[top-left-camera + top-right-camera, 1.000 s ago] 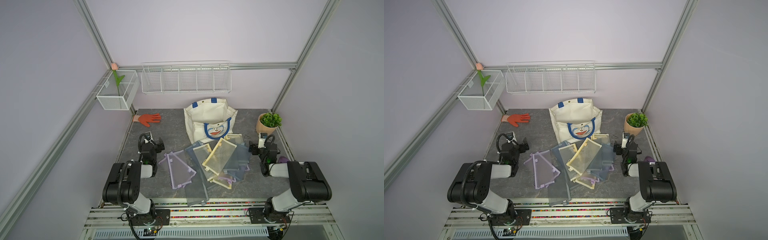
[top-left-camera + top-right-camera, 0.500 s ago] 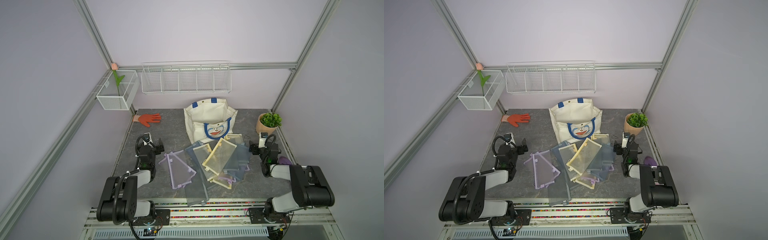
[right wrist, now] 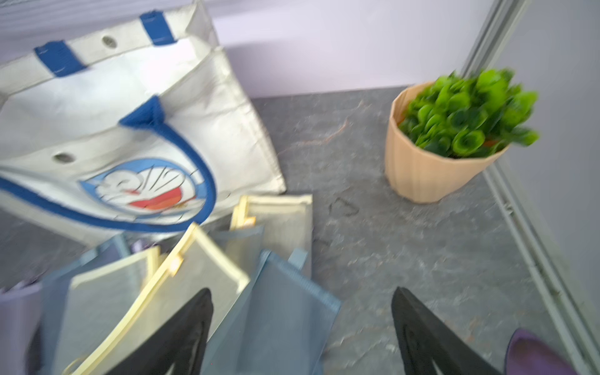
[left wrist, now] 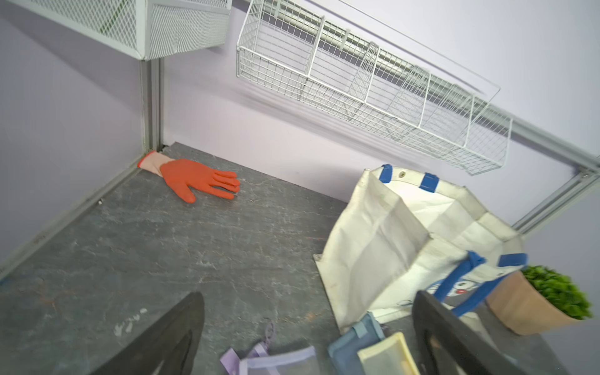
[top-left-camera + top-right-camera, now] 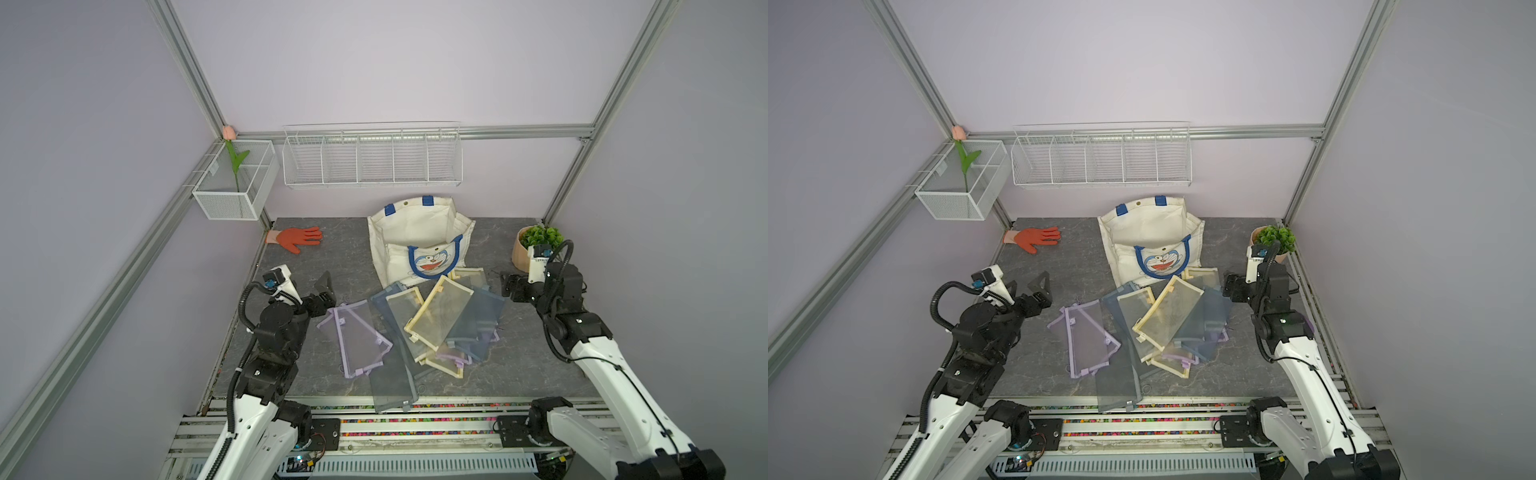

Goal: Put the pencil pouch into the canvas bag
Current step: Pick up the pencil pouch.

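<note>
Pencil pouches point(image 5: 440, 320) overlap, hiding lower ones; left fingers point(image 4: 162, 341), right fingers point(image 3: 181, 334) spread, empty.

robot lab cell: aluminium frame point(image 5: 519, 131), plain lilac panels point(image 5: 395, 62), base rail point(image 5: 415, 434).

The canvas bag point(image 5: 419, 237) stands open at the rear centre of the table point(image 5: 332, 257). Overlapping mesh pencil pouches point(image 5: 440, 316) lie in front of it, reaching its base. The left gripper point(image 5: 309, 289) is raised high above the table, and the right gripper point(image 5: 507, 286) is raised well above it too. Neither holds anything.
</note>
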Tool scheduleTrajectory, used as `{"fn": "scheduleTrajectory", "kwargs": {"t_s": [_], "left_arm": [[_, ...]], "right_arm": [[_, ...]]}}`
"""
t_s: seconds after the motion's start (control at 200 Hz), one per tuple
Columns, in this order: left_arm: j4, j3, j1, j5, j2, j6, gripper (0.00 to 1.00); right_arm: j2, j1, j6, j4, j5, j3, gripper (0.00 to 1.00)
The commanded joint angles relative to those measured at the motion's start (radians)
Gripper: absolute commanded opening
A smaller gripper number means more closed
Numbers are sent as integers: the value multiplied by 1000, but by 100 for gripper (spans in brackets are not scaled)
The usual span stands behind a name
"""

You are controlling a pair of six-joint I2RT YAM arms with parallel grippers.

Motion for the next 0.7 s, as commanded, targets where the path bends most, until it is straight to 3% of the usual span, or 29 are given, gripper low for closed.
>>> {"fn": "scheduleTrajectory", "kwargs": {"t_s": [0.0,0.09,0.16,0.32,0.45,0.695], "left_arm": [[-282,-2,-8,108,-3,-225,99],[-293,1,-23,252,32,-274,99],[-247,-1,-74,305,74,-310,99],[-101,94,-282,287,344,-351,99],[38,179,-420,262,589,-395,96],[142,367,-424,294,933,-395,89]], "right_arm": [[-55,80,103,-425,-121,24,88],[-54,205,113,-483,-148,93,88],[15,227,139,-512,-217,103,88],[176,229,212,-374,-442,59,88],[281,232,253,-245,-538,39,88],[445,216,220,-163,-580,105,89]]}}
